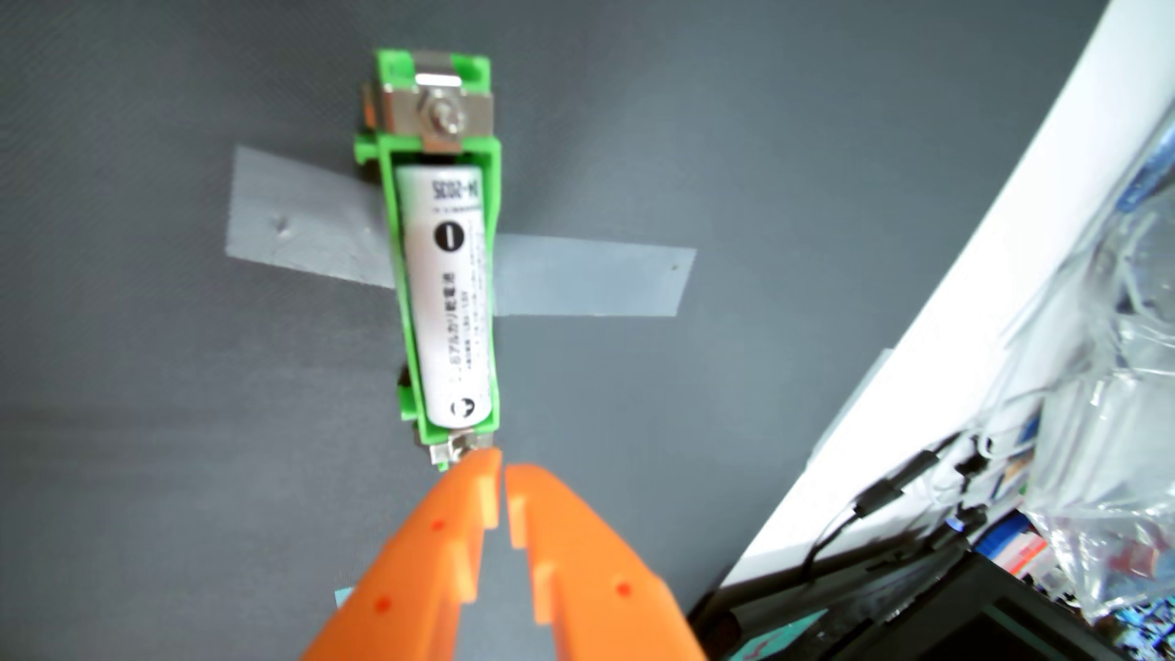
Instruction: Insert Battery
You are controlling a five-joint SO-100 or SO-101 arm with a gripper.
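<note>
In the wrist view a white cylindrical battery [449,292] with black print lies lengthwise inside a green plastic holder [390,210]. The holder is taped flat to the grey mat and has a metal nut and contact at its far end [442,114]. My orange gripper [502,467] enters from the bottom edge. Its two fingers are closed almost tip to tip with only a thin slit between them, and nothing is held. The fingertips sit just below the holder's near end, beside its small metal contact [459,448].
Grey tape strips [591,276] cross under the holder. The grey mat's white edge [954,305] runs diagonally at right. Beyond it lie clear plastic bags [1106,407], black cables [890,489] and a dark box at the lower right.
</note>
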